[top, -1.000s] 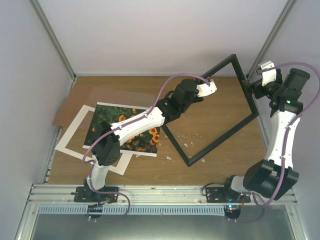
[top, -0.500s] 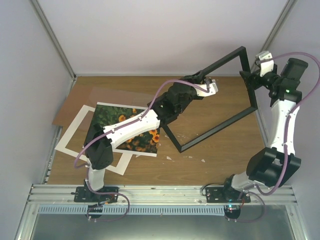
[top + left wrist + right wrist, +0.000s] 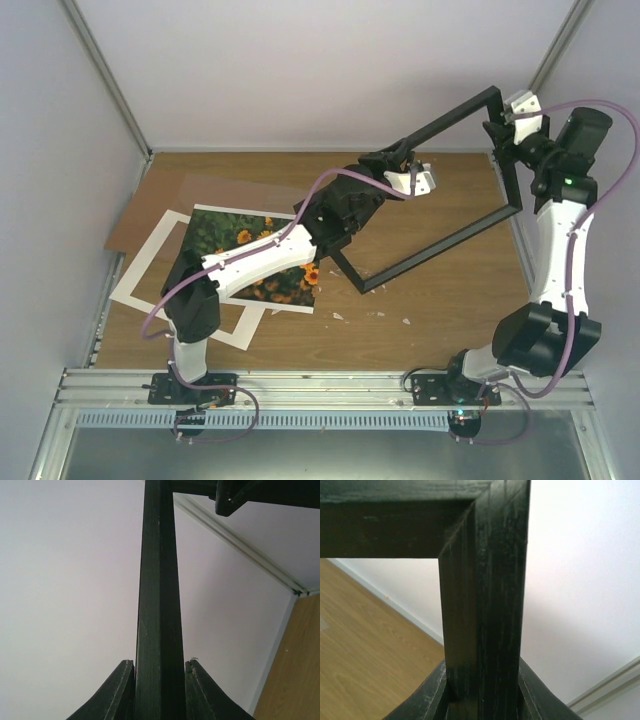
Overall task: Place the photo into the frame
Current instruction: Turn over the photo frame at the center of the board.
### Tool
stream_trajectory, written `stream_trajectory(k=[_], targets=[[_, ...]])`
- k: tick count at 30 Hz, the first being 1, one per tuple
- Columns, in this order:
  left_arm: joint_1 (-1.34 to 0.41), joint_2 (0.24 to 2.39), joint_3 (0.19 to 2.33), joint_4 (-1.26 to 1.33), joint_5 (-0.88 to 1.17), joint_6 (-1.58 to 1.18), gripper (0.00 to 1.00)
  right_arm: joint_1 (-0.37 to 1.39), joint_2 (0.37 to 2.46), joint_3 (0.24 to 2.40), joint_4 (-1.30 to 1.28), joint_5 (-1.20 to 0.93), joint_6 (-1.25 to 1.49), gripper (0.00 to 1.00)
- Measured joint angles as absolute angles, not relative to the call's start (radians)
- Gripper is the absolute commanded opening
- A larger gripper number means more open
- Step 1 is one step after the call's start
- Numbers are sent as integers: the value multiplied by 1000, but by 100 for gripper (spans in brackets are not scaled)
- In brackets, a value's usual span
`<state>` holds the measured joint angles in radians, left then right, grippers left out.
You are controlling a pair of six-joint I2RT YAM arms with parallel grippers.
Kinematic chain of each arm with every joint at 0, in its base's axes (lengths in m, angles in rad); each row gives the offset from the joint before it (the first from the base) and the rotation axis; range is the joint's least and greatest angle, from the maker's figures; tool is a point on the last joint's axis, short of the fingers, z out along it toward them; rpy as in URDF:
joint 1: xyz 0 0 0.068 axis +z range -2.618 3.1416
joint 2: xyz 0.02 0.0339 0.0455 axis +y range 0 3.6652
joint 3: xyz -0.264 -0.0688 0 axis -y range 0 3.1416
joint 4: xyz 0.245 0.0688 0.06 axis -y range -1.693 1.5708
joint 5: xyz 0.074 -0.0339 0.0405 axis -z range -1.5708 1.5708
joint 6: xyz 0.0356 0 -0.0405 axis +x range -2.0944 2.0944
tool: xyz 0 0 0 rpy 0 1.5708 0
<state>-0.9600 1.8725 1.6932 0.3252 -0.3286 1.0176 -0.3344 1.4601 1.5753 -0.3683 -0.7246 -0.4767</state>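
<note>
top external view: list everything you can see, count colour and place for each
frame: one, black, tilted up over the table's middle and right
photo: one, orange flowers on dark green, lying on the white mat at left
white mat: one, white, flat on the table, left side
backing board: one, brown, far left, partly under the white mat
pale sheet: one, looks translucent, behind the photo
scraps: several, white, scattered below the frame
table: one, wood brown, fills the booth floor
left gripper: one, black and white, shut on the frame's far bar
right gripper: one, black and white, shut on the frame by its far right corner
</note>
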Motion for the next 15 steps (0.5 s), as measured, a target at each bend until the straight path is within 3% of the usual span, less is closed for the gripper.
stream_trajectory(k=[1, 3, 4, 6, 9, 15], targets=[[-959, 1871, 1692, 336, -327, 1022, 11, -334, 1456, 1576, -358, -722, -473, 1], [-956, 1869, 1692, 358, -326, 1029, 47, -332, 1446, 1580, -332, -715, -462, 0], [-954, 1869, 1692, 368, -326, 1032, 60, -331, 1441, 1584, -323, -710, -456, 1], [-948, 1869, 1695, 393, -334, 1035, 75, -328, 1436, 1591, -298, -690, -443, 1], [-920, 1869, 1748, 372, -360, 1001, 85, -332, 1436, 1601, -239, -625, -409, 1], [-825, 1863, 1935, 213, -381, 825, 86, -324, 1438, 1649, -115, -437, -374, 1]])
